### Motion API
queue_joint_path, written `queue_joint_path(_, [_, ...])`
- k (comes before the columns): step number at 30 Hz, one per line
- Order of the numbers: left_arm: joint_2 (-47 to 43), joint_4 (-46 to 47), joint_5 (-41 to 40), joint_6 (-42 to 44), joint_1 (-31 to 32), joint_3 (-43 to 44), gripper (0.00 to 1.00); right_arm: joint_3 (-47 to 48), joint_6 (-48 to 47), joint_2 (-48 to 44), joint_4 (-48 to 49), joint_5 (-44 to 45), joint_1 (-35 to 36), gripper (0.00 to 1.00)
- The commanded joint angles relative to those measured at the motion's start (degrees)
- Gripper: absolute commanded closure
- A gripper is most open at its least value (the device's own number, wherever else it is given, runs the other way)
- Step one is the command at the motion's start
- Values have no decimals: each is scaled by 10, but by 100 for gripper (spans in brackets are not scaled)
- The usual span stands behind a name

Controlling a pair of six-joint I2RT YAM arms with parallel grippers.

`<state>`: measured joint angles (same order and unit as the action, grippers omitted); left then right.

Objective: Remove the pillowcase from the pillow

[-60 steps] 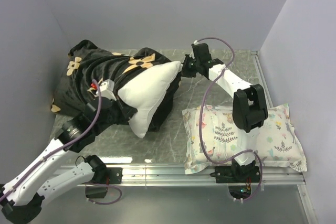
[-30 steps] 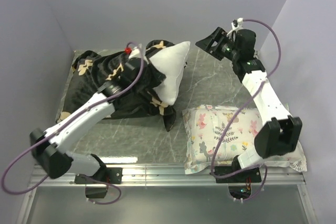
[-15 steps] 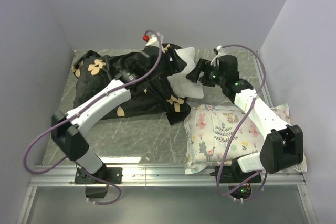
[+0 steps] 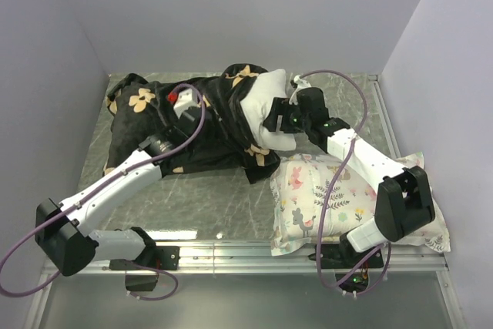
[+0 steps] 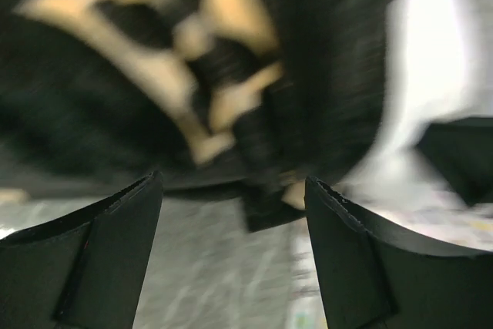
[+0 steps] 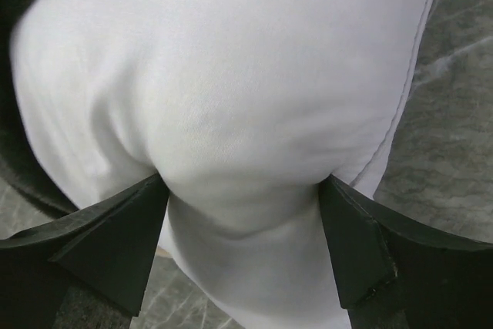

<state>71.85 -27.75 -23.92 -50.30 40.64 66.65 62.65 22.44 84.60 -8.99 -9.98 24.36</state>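
Note:
The black pillowcase with tan flowers lies bunched across the back left of the table, still covering most of the pillow. The white pillow sticks out of its right end. My right gripper comes in from the right, and its jaws are around the bare end of the pillow, which lies between the two fingers; the right gripper is still open. My left gripper hovers over the middle of the pillowcase. In the blurred left wrist view the left gripper is open with nothing between the fingers, and the pillowcase is ahead.
A smaller pillow with a pastel floral print lies at the front right, under the right forearm. The grey marble table top shows in front of the pillowcase. Walls close in on the left, back and right.
My left gripper has drawn back to the left. My right gripper has come down and left onto the pillow's bare end, which now lies lower.

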Motion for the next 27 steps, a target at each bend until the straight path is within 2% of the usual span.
queue_joint_path(1, [-51,-21,-46,-27,-3,-49,21,7,-9,20,21,25,8,20])
queue_joint_path(2, [-56,-23,-48,-30,-8,-56,21,12,-12,26,7,30,8,26])
queue_joint_path(3, [-60,-33,-51,-32,-8,-64,21,18,-9,31,0,32,9,40])
queue_joint_path(4, [-61,-36,-56,-33,-9,-65,21,25,-7,37,-3,35,9,46])
queue_joint_path(7, [-60,-42,-69,-41,-10,-74,21,29,1,34,-7,45,13,57])
queue_joint_path(8, [-59,-39,-77,-41,-11,-78,21,31,2,34,-9,49,13,65])
queue_joint_path(10, [-51,-16,-75,-36,-21,-86,21,40,2,35,-16,57,16,76])
queue_joint_path(12, [-35,0,-68,-18,-35,-84,25,46,4,34,-24,67,17,88])
queue_joint_path(14, [-19,1,-64,-7,-50,-75,28,55,4,30,-33,76,16,97])
queue_joint_path(15, [-7,0,-69,-4,-53,-66,31,57,3,27,-38,82,16,99])
queue_joint_path(20, [-6,-27,-82,0,-70,-60,38,84,-6,15,-70,99,15,100])
queue_joint_path(24, [-51,-56,-95,-11,-70,-81,23,88,-7,5,-72,99,15,100])
queue_joint_path(27, [-77,-61,-108,-16,-71,-107,20,92,-6,5,-74,99,15,100])
